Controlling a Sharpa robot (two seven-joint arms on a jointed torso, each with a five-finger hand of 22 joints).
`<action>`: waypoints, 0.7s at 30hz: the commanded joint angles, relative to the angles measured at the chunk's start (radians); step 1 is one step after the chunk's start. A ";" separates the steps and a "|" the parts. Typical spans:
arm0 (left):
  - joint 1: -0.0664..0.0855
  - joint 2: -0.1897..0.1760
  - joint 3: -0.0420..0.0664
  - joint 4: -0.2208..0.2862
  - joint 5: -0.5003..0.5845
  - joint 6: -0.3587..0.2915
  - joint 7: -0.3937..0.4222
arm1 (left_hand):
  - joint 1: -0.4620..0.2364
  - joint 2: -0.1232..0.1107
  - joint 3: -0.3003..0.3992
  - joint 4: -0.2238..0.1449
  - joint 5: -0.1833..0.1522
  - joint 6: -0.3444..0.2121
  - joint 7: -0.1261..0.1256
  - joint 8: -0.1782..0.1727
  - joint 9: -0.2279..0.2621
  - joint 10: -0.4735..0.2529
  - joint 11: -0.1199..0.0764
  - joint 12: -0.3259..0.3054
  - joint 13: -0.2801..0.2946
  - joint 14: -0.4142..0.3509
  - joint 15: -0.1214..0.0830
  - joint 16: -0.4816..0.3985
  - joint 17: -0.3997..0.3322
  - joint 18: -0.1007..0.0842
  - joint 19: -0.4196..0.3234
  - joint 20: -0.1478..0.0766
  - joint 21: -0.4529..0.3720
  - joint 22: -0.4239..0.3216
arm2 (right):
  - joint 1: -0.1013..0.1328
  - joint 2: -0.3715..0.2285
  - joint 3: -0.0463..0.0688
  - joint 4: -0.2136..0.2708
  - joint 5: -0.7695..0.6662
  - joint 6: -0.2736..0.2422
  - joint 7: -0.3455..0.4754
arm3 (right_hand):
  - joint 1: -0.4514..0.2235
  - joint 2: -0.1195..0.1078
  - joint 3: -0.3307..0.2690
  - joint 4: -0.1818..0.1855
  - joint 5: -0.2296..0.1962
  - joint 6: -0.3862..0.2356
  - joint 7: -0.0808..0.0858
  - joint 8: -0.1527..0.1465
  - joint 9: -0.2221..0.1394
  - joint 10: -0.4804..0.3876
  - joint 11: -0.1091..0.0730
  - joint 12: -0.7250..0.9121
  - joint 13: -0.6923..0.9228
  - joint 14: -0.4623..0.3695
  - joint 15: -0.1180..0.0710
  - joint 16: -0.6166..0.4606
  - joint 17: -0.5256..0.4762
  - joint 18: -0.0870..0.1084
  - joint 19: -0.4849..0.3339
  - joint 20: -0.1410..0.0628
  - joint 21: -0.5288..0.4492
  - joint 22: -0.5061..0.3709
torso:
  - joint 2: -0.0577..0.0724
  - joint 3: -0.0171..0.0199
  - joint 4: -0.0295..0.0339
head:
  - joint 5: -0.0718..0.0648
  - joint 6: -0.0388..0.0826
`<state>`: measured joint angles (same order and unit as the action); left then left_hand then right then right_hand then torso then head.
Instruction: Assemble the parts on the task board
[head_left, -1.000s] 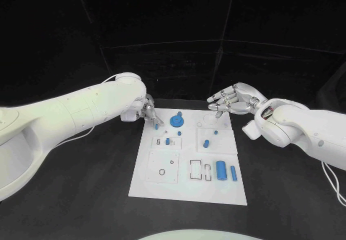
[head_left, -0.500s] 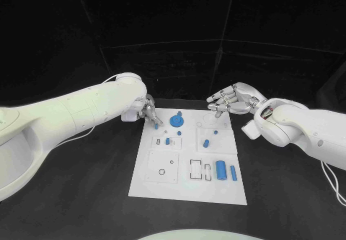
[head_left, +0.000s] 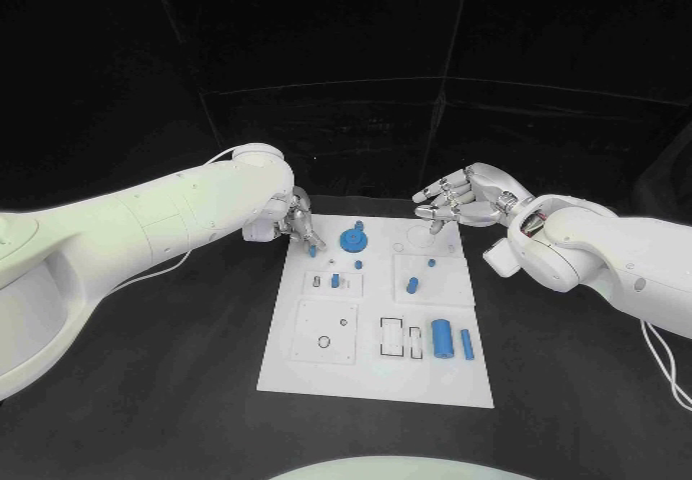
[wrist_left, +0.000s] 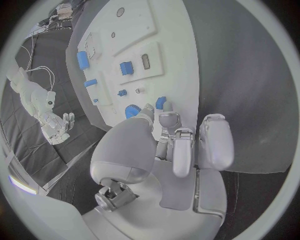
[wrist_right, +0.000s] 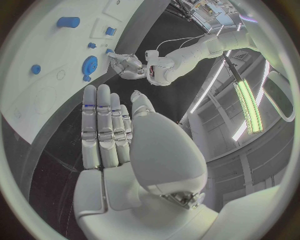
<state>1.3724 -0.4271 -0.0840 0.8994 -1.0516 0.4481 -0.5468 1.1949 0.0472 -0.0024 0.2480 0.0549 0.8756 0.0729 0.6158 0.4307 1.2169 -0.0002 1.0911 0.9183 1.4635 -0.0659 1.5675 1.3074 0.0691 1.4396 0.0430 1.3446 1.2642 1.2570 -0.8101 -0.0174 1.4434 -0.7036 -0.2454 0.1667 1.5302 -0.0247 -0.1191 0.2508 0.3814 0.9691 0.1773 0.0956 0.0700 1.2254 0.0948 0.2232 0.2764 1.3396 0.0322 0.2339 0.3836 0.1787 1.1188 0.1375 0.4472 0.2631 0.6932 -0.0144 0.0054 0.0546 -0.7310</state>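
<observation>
At the far left corner of the task board, the left hand reaches down with its fingers drawn together near a small blue peg. In the left wrist view the fingertips hang just above and beside that peg without gripping it, and it still stands on the board. The peg is short and round. It is probably light, rigid plastic with a smooth skin that could slip or tip, so a pinch across its middle, square to its axis, seems the safest hold.

Just to the right stands a blue gear, with a tiny blue piece close in front of it. The gear should be stiff and light; its toothed rim gives better purchase than its flat face.

Nearer the robot, a small blue block sits on a raised plate. Toward the board's near right lie a thin blue bar and a larger cylinder, side by side but apart. The cylinder would likely roll if nudged.

At the far right corner, the right hand hovers above the board's edge with its fingers close together and nothing in them.
</observation>
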 joint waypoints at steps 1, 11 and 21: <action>0.001 0.001 0.000 0.001 -0.005 0.017 0.013 | 0.011 -0.002 -0.001 -0.006 -0.006 0.008 0.000 -0.005 -0.001 0.005 -0.001 0.002 -0.002 0.107 0.002 0.003 0.263 -0.001 0.005 0.001 0.002 -0.001 | 0.002 0.001 0.001 0.001 -0.001 0.006 0.008 | -0.004 0.007 0.002 0.002 0.007 -0.007 -0.003 0.005 0.000 -0.006 -0.002 0.004 0.001 -0.004 0.000 -0.002 0.001 0.001 -0.006 0.000 -0.005 -0.001 | -0.001 -0.0003 0.0008 | 0.000 -0.001; 0.001 0.001 0.000 0.000 -0.005 0.022 0.011 | 0.038 0.015 0.011 -0.023 -0.006 0.018 -0.005 -0.001 -0.004 0.008 -0.004 0.002 -0.001 0.107 -0.001 0.003 0.263 -0.001 0.004 0.000 0.001 -0.001 | 0.002 -0.001 0.001 0.003 -0.001 0.005 0.008 | -0.004 0.007 0.002 0.002 0.007 -0.007 -0.003 0.005 0.000 -0.006 -0.002 0.004 0.001 -0.004 0.000 -0.002 0.001 0.001 -0.006 0.000 -0.005 -0.001 | 0.000 0.0001 0.0004 | -0.002 -0.003; 0.001 0.003 0.000 0.000 -0.005 0.018 0.016 | 0.137 0.062 0.089 -0.092 -0.005 0.016 -0.017 -0.007 -0.013 0.009 -0.016 -0.003 -0.004 0.107 -0.010 0.003 0.263 0.000 0.004 -0.007 -0.001 0.000 | 0.002 -0.001 0.001 0.004 -0.001 0.004 0.009 | -0.004 0.007 0.002 0.002 0.007 -0.007 -0.003 0.005 0.000 -0.006 -0.002 0.004 0.001 -0.004 0.000 -0.002 0.001 0.001 -0.006 0.000 -0.005 -0.001 | 0.000 -0.0002 0.0005 | -0.003 -0.004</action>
<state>1.3724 -0.4258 -0.0840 0.8984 -1.0520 0.4588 -0.5428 1.3221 0.1032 0.0794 0.1607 0.0547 0.8935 0.0623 0.6126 0.4178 1.2258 -0.0091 1.0911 0.9145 1.4672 -0.0697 1.5675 1.3074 0.0692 1.4425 0.0401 1.3445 1.2641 1.2570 -0.8114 -0.0173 1.4451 -0.7036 -0.2453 0.1676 1.5302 -0.0247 -0.1190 0.2507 0.3814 0.9692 0.1773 0.0956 0.0700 1.2255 0.0947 0.2232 0.2763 1.3397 0.0322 0.2339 0.3833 0.1787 1.1188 0.1375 0.4472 0.2633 0.6924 -0.0140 0.0059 0.0514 -0.7349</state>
